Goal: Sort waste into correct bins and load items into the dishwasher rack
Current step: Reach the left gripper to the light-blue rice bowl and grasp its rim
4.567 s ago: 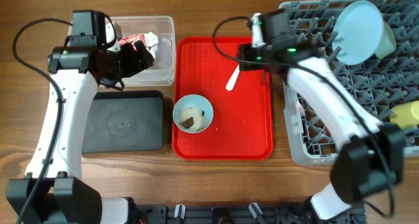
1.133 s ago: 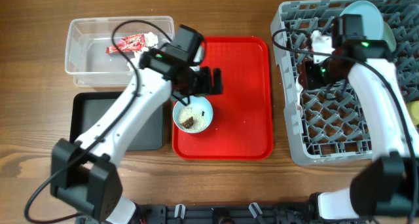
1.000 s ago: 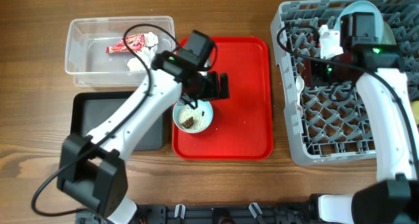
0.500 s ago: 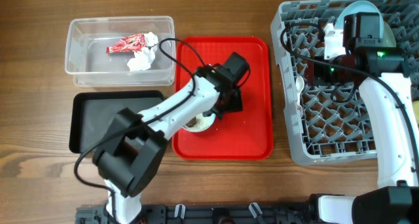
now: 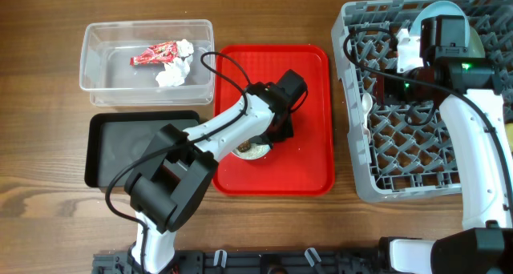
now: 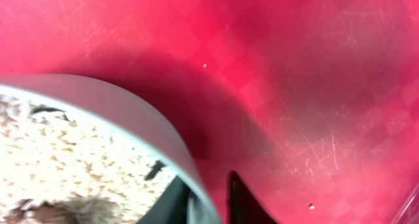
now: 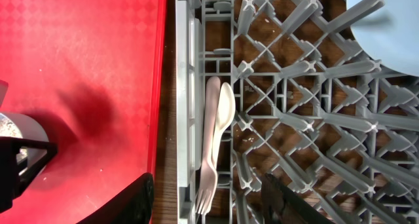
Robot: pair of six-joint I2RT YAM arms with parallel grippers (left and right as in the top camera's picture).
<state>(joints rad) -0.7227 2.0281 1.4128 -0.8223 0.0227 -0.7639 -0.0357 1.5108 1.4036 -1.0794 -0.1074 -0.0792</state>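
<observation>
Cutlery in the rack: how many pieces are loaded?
2. A white fork and a white spoon lie side by side just inside the dishwasher rack's edge nearest the red tray. Others may be hidden elsewhere.

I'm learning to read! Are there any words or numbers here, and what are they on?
Nothing here can be read.
The red snack wrapper in the clear tub has pale marks, too small and blurred to read.
The red tray, rack and light blue bowl show no writing.
</observation>
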